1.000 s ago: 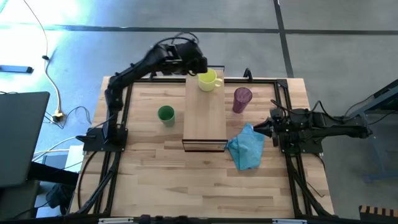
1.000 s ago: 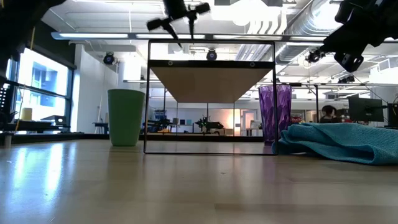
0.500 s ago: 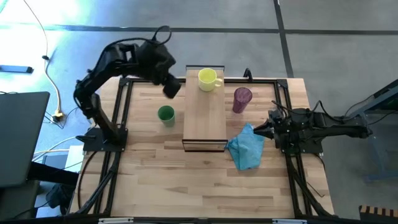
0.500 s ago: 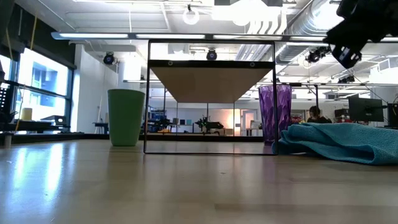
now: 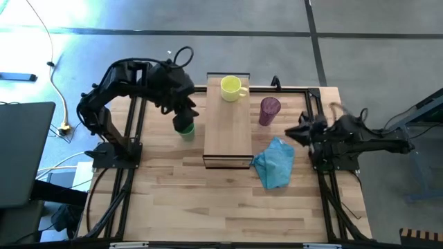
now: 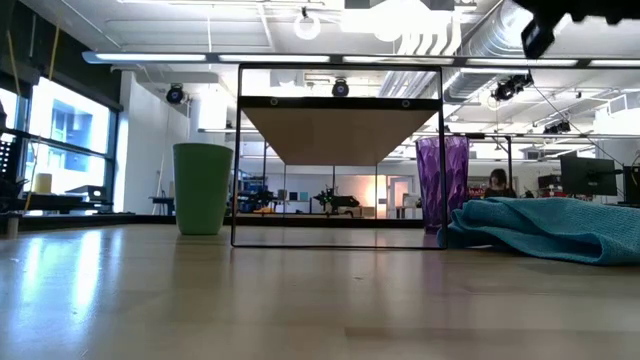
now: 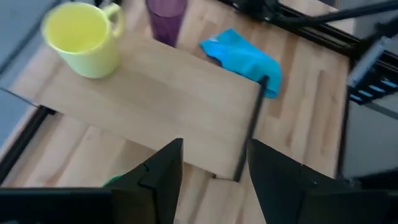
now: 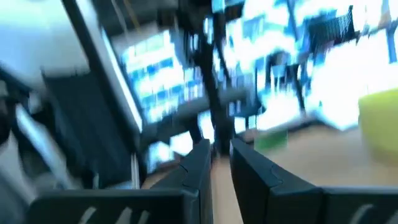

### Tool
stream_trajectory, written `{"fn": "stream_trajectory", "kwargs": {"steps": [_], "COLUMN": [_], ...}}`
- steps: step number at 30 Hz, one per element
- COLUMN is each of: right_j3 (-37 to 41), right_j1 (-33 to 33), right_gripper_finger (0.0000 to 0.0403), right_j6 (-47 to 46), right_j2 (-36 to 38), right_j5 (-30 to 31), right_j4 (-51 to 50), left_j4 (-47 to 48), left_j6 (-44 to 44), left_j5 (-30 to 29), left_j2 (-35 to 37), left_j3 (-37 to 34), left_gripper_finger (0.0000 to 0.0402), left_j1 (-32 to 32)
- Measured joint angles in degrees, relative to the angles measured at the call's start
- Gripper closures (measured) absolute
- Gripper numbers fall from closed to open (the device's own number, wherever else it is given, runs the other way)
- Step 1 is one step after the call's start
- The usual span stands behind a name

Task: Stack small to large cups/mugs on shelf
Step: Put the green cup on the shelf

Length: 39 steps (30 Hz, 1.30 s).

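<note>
High view: left claw (image 5: 185, 117) directly above green cup (image 5: 185, 129) on tabletop (image 5: 208, 200), left of shelf (image 5: 228, 131). Yellow mug (image 5: 231, 88) on shelf's far end. Purple tumbler (image 5: 269, 110) on tabletop right of shelf, blue cloth (image 5: 274, 163) nearer. Right claw (image 5: 303, 133) at right edge, grip state unclear.

Low view: green cup (image 6: 202, 188), tumbler (image 6: 442, 184) upright either side of shelf frame.

Left wrist view: fingers (image 7: 163, 171) spread, released; mug (image 7: 84, 37) on shelf.
</note>
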<state>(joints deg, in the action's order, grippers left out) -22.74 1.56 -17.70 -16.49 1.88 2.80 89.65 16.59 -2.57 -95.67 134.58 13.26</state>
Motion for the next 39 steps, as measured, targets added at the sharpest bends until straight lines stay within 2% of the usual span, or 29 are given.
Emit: {"fn": "stream_trajectory", "kwargs": {"steps": [3,6,10,13,16,19,24,31,39], "right_j3": [0.00,0.00,0.00,-0.02,-0.02,-0.02,-0.02,-0.02,-0.20], "right_j1": [0.00,-0.02,-0.02,0.00,0.00,-0.01,-0.01,-0.02,0.00], "right_gripper_finger": [0.0350,0.0350,0.0349,0.0339,0.0319,0.0293,0.0267,0.0265,0.0265], "right_j6": [1.59,4.68,8.55,9.08,7.54,7.25,7.43,7.49,9.12], "right_j2": [0.00,0.02,0.04,0.04,-0.35,-1.37,-3.31,-3.74,-3.82], "right_j5": [2.68,2.69,-1.17,-2.44,-1.89,-1.78,-1.72,-1.68,-2.75], "right_j4": [10.02,19.05,27.68,26.21,22.24,20.62,21.12,20.58,23.54], "left_j4": [-3.18,-8.26,-9.77,-5.32,-0.15,0.15,0.40,-0.85,-10.31], "left_j6": [3.38,5.82,-6.82,-15.44,-17.67,-16.99,-15.39,-11.62,-7.13], "left_j5": [-3.38,-2.11,6.41,6.74,2.50,-1.12,-1.97,-2.51,-2.67], "left_j2": [-0.41,-0.33,-0.34,-0.22,-0.34,0.15,1.95,4.30,10.98], "left_j3": [0.00,0.00,-0.04,-1.73,-4.82,-10.49,-21.99,-37.60,-48.10], "left_gripper_finger": [0.0244,0.0251,0.0257,0.0259,0.0259,0.0261,0.0264,0.0268,0.0280], "left_j1": [0.05,0.07,-1.89,-4.00,-4.68,-4.59,-3.83,-3.89,-3.89]}}
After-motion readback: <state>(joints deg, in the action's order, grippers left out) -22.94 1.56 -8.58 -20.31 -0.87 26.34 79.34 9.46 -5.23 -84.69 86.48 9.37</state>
